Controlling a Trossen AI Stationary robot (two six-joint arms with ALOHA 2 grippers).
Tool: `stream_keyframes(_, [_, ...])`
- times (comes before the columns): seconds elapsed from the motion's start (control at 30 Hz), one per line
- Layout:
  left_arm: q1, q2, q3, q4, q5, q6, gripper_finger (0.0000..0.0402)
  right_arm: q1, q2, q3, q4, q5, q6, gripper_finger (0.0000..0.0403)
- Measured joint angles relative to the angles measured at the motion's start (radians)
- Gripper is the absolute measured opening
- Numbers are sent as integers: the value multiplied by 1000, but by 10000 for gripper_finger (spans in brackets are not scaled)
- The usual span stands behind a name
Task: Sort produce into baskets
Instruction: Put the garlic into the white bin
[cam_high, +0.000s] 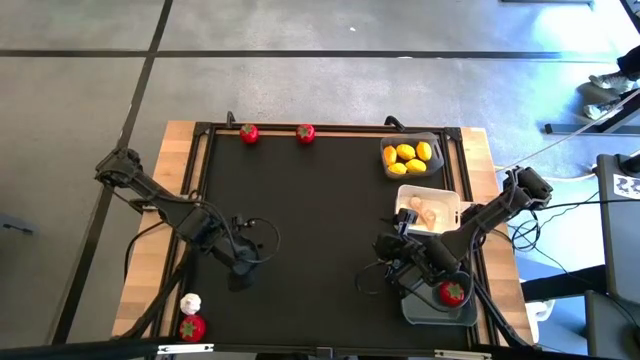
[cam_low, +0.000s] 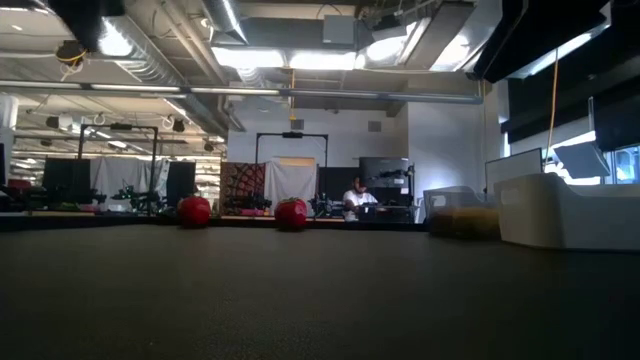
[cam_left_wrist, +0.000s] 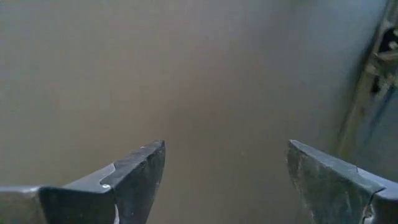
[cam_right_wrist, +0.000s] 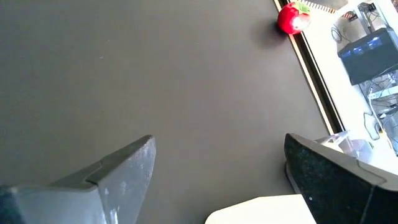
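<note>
Nearest the front edge on the right sat the blue-grey basket (cam_high: 428, 312), and one red fruit (cam_high: 452, 292) lay in it, partly under the right arm. Just behind it came the white basket (cam_high: 448, 200), holding pale garlic-like bulbs (cam_high: 424, 212); how many could not be told, as the arm covered part of them. At the far right corner stood the dark grey basket (cam_high: 436, 168), and there were five yellow lemons (cam_high: 411, 157) heaped inside. Over on the front left, on the black mat (cam_high: 320, 210) at its left edge, one white bulb (cam_high: 190, 301) lay touching a red fruit (cam_high: 191, 327). Way out along the mat's far edge, two more red fruits (cam_high: 249, 133) (cam_high: 305, 132) sat near each other. So the count ran four red fruits, five lemons, three baskets. The left gripper (cam_high: 243, 262) hung low over bare mat at the left middle, its arm reaching in from the left edge; its fingers (cam_left_wrist: 138, 176) stood spread with nothing between them. The right gripper (cam_high: 392, 262) hung over the mat just beside the white and blue-grey baskets, arm bent in from the right edge, fingers (cam_right_wrist: 124, 174) spread wide and empty too. From table height, a person (cam_low: 355, 197) was seated in the room beyond.
</note>
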Motion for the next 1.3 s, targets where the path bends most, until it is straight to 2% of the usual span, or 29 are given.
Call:
stream_keyframes(0.53, [-230, 70, 0, -138, 51, -389, 318, 0, 0, 0, 4, 5, -25, 353])
stream_keyframes(0.77, [-289, 122, 0, -150, 180, -509, 303, 0, 0, 0, 4, 8, -27, 353])
stream_keyframes(1.0, [-318, 193, 0, -149, 323, -511, 294, 0, 0, 0, 4, 8, -53, 353])
stream_keyframes(1.13, [-324, 245, 0, -166, 380, -463, 294, 0, 0, 0, 4, 8, -63, 353])
stream_keyframes(1.3, [-327, 314, 0, -178, 498, -380, 294, 0, 0, 0, 6, 22, -79, 353])
